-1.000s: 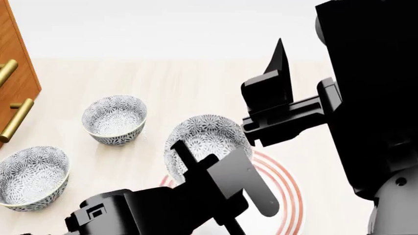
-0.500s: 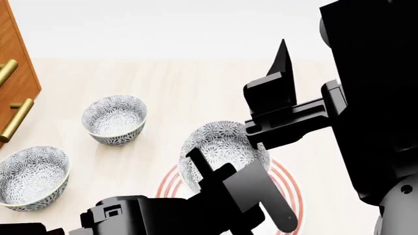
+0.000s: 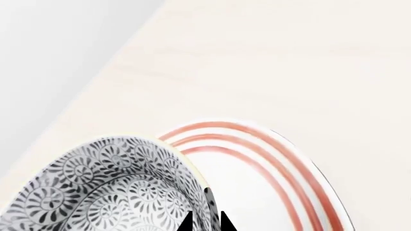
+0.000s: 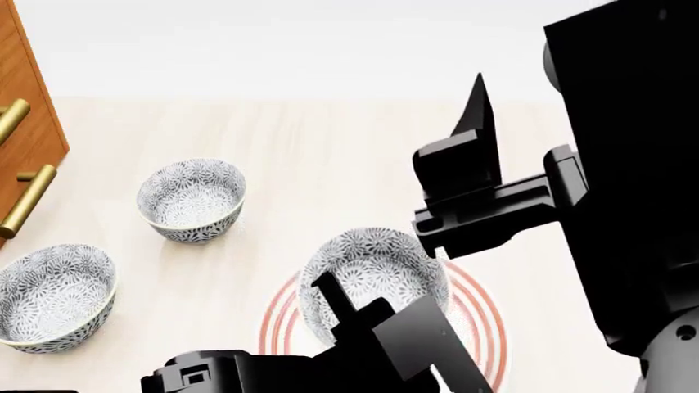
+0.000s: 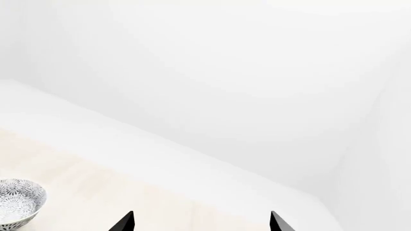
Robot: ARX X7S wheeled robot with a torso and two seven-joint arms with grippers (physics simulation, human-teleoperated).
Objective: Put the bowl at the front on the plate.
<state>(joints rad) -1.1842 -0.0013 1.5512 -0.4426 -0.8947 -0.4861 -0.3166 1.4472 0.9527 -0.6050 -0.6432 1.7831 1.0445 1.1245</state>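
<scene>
Head view: bowl [image 4: 372, 274] above plate [image 4: 286, 315], past back rim, L gripper [image 4: 352, 311] pinching.

A pale, cream wood-grain surface [image 4: 327, 155] spreads under even, soft light. Behind it rises a plain white wall [image 4: 273, 41]. At the left edge stands a brown wooden cabinet [image 4: 28, 115] with brass bar handles [image 4: 24, 201].
</scene>
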